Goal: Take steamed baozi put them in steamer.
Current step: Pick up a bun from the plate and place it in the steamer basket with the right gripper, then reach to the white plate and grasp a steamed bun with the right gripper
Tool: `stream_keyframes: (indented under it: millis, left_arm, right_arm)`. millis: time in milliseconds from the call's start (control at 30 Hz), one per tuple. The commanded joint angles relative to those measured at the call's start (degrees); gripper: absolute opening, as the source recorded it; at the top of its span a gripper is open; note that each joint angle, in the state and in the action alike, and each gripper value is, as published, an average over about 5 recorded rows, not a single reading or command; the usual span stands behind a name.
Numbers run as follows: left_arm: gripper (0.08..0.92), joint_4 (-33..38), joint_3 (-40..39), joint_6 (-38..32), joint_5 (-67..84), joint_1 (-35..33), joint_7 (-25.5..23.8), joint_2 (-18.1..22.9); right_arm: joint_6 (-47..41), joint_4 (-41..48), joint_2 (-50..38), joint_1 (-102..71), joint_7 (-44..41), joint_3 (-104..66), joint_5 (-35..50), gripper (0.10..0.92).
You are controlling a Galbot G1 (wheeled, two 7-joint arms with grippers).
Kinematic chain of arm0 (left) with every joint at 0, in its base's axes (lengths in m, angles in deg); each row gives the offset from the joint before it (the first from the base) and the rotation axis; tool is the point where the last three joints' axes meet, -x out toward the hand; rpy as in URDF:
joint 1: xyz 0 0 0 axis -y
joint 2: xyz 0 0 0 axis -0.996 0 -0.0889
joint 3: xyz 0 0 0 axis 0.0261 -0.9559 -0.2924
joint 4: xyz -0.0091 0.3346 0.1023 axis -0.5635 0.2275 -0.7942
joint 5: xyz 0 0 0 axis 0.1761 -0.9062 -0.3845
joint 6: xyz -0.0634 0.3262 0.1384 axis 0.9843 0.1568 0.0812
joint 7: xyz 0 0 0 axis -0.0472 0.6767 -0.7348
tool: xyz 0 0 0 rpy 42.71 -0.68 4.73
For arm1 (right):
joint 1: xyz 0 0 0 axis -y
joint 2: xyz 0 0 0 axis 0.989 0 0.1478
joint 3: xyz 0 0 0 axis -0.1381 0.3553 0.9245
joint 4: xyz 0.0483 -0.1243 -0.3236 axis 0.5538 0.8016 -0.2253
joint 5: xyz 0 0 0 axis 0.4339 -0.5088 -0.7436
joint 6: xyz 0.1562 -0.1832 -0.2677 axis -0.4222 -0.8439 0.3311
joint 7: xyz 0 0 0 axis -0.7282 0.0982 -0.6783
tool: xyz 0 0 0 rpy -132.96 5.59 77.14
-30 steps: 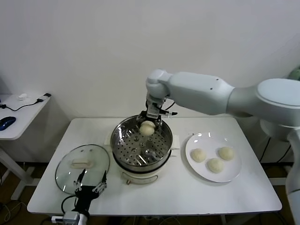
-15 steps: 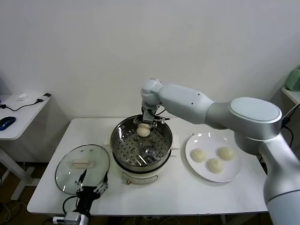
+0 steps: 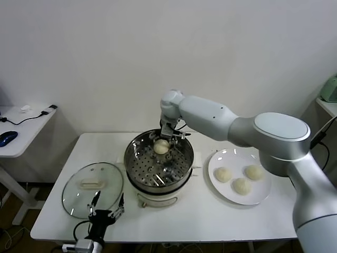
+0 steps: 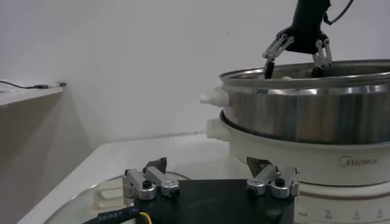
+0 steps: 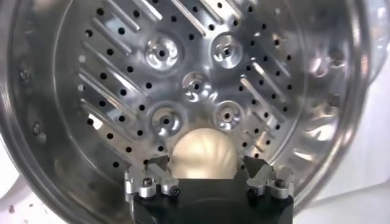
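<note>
Baozi (image 3: 161, 147) number one of four is seen inside the steamer (image 3: 136, 163), lying on the perforated tray at the far side of the pot, near the back wall. It is round and domed, so no long axis or pointing direction can be made out; its skin is smooth, matte and cream-white. In the right wrist view the same bun (image 5: 202, 155) is framed between the two fingers of the right gripper (image 5: 208, 178), which are spread apart on either side of it, with a gap visible at each flank; no pinch is shown. In the head view the right gripper (image 3: 168, 135) is held low inside the steamer, near its far side.

The steamer is a round, shiny stainless-steel pot on a white base; its tray is pierced with small holes and slanted slots and carries raised circular dimples.

Three more baozi (image 3: 241, 185) are laid on a flat white plate (image 3: 263, 195) to the right of the steamer, close together but apart. A round glass lid (image 3: 73, 195) with a white handle is laid flat to the left of the steamer.

The left gripper (image 3: 107, 213) is parked at the near table edge beside the lid, its fingers spread and holding nothing.
</note>
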Motion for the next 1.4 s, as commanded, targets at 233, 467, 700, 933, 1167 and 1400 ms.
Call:
stream_keyframes:
  millis: [233,467,700,933,1167,1400]
  left_arm:
    - [0.823,0.88,-0.38,-0.32,-0.61,-0.85,-0.08,-0.11]
    - [0.823,1.3,-0.12,-0.28,-0.4,-0.94,0.02,-0.41]
    - [0.823,1.1,-0.01,-0.15,-0.03,-0.25,0.09,-0.28]
    - [0.823,1.14,0.28,0.13,0.03,-0.34,-0.01,-0.01]
    - [0.823,1.03,0.52,0.2,-0.02,-0.69,-0.1,0.07]
    - [0.823,0.53,0.56,-0.01,0.05,-0.86,-0.08,0.09]
  right_arm:
    - [-11.29,-10.55,-12.72,21.6,-10.26,18.86,37.68,0.823]
    - [-32.04,-20.4,-30.11,27.44,-3.83,32.14,44.68,0.823]
    - [-47.79,-31.29,-39.7,22.27,4.73,34.65,43.88,0.823]
    - [-53.01,-26.49,-39.48,9.05,9.09,26.22,41.83,0.823]
    - [-53.74,-19.57,-36.86,-2.02,9.61,17.89,38.74,0.823]
    - [-53.88,-16.49,-34.89,-7.31,10.54,13.06,36.89,0.823]
